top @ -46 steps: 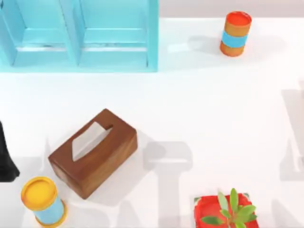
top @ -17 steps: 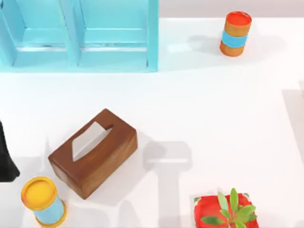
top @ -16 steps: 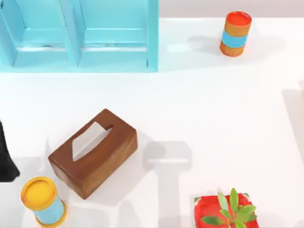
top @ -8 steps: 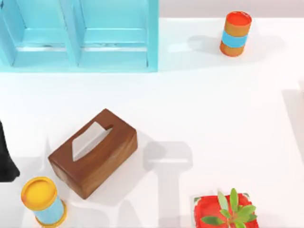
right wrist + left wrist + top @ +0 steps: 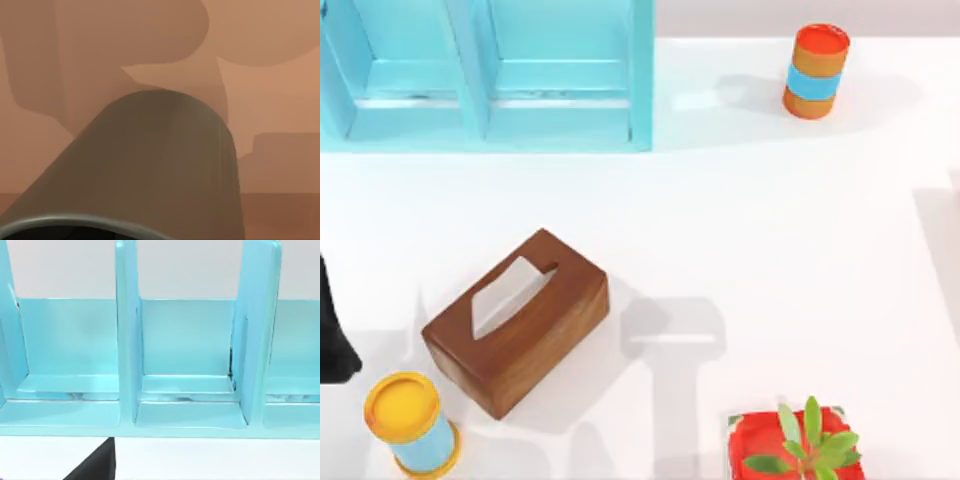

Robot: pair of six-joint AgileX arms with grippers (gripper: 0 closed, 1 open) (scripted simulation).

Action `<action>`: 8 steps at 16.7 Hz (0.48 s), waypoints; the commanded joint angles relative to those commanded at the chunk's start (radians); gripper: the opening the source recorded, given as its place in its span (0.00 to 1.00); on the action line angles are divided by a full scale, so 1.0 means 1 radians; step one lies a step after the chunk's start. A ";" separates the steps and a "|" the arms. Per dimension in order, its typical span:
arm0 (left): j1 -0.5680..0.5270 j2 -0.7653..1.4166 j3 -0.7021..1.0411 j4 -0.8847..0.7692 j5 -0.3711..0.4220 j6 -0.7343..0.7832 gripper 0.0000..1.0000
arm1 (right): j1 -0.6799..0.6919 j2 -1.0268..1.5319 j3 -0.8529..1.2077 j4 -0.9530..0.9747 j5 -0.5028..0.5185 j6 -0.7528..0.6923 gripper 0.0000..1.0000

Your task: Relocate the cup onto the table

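Note:
The cup, matte dark grey-olive, looms very close in the right wrist view. Its side runs away from the camera and its rim lies at the near edge, with a plain brown background crossed by shadows behind it. The white table spreads across the top view. A black part of my left arm rests at the table's left edge, beside the yellow-topped canister. The left wrist view looks into the light-blue cabinet, whose visible shelves hold nothing, with a dark piece of my left gripper in front of it.
The light-blue cabinet stands at the back left. An orange canister with a blue band is at the back right. A wooden tissue box lies left of centre, a yellow-topped canister at the front left, and a red potted plant at the front right.
The shadow at the table's right edge has drawn back toward that edge. The objects on the table and my left arm have not moved.

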 joint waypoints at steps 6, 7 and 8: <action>0.000 0.000 0.000 0.000 0.000 0.000 1.00 | 0.000 0.000 0.000 0.000 0.000 0.000 0.70; 0.000 0.000 0.000 0.000 0.000 0.000 1.00 | 0.000 0.000 0.000 0.000 0.000 0.000 0.62; 0.000 0.000 0.000 0.000 0.000 0.000 1.00 | 0.000 0.000 0.000 0.000 0.000 0.000 0.55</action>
